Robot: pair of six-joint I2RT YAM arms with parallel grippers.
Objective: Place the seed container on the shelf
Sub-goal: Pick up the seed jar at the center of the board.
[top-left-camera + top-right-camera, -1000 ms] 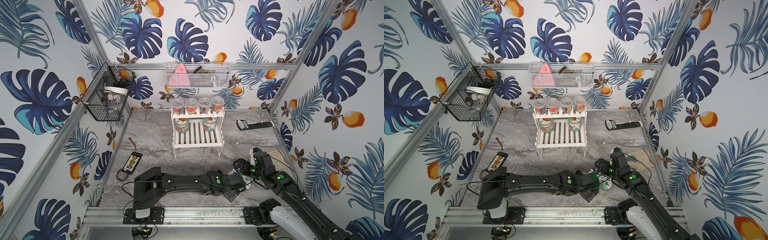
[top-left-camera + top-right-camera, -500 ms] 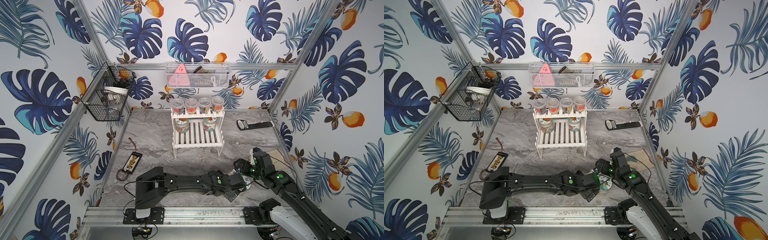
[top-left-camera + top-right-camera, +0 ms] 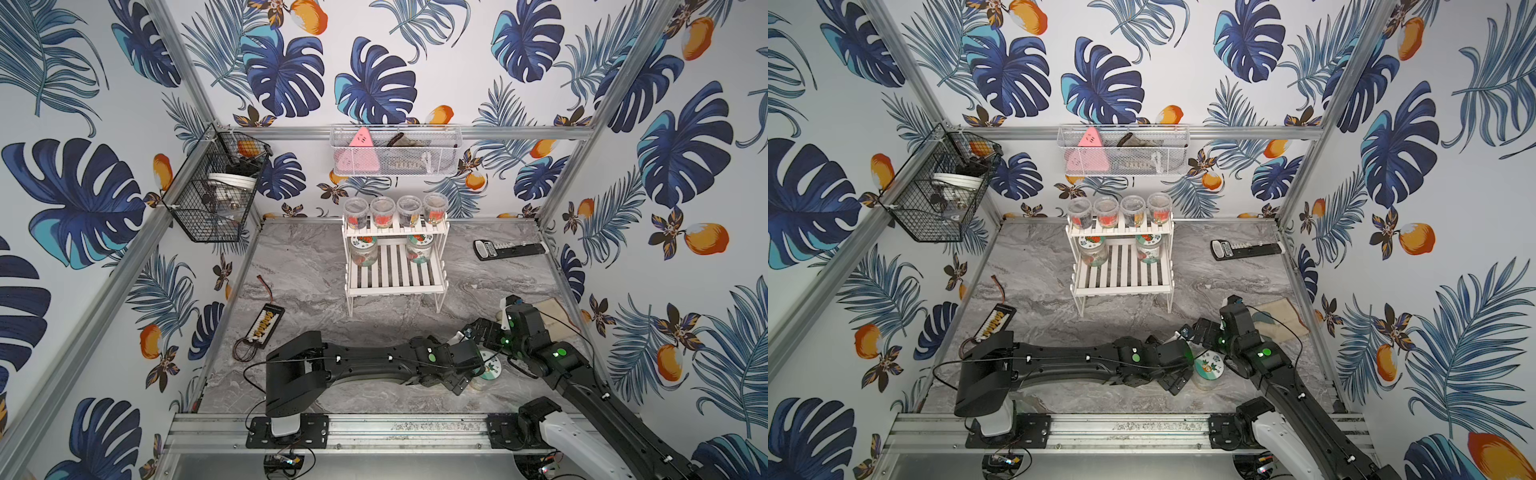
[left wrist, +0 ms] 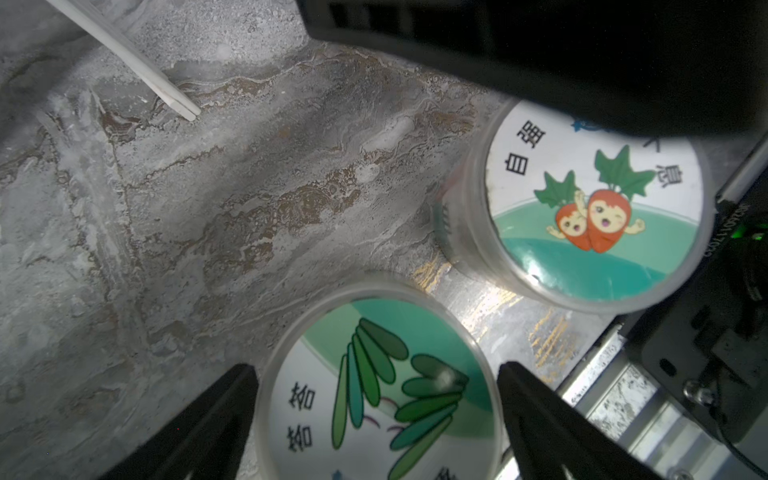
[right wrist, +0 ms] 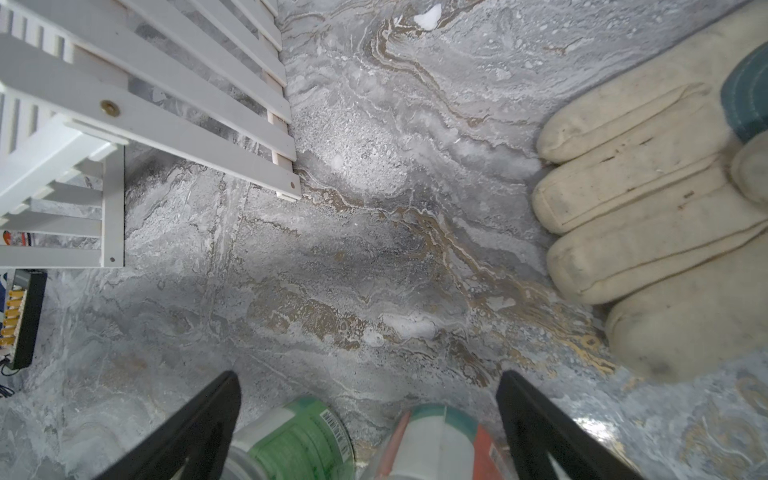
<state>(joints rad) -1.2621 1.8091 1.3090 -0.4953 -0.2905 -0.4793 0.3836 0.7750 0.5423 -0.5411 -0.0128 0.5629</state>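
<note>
left gripper (image 4: 376,369) spread wide, straddling seed container (image 4: 374,395): green-leaf lid, Chinese print cut off. It stands upright on table (image 4: 208,208), front right, well apart from shelf (image 3: 395,272). carrot jar (image 4: 594,208) just beside it, lid reads 自强. right gripper (image 5: 369,375) spread wide, holding nothing.

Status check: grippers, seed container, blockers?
Left gripper open, straddling clear round leaf-lidded seed container. Right gripper open. Carrot-lidded twin container close beside.

Robotics lab test booth: aluminium frame (image 3: 519,132), leaf-print walls (image 3: 374,62), marble-look counter (image 3: 311,299), two black robot arms (image 3: 365,365) mounted on a front rail (image 3: 395,428).
</note>
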